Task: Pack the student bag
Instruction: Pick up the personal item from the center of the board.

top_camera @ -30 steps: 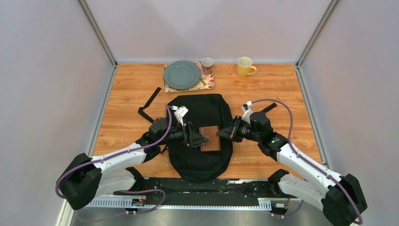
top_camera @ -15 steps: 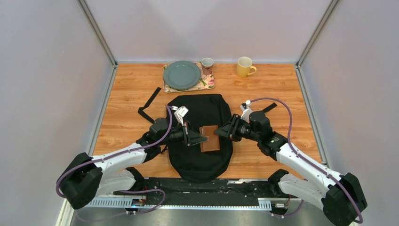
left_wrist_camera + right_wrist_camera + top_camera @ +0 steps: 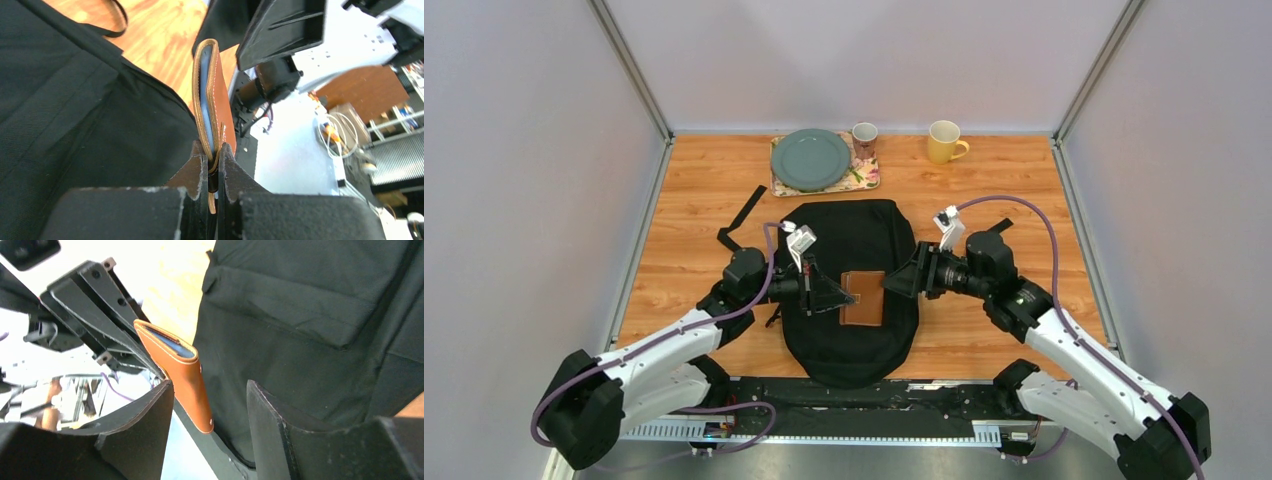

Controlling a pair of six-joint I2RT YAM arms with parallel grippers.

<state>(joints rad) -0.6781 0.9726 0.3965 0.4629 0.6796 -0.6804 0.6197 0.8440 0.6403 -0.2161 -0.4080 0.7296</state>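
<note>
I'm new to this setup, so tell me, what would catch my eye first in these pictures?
A small brown leather wallet is pinched at one edge by the shut left tool, over the large black fabric backpack mid-table. The right tool stands open at the wallet's other side. A yellow ceramic mug sits at the far edge.

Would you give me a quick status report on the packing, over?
Left gripper shut on brown wallet. Right gripper open, straddling wallet's other end. Student bag flat beneath, no opening seen.
</note>
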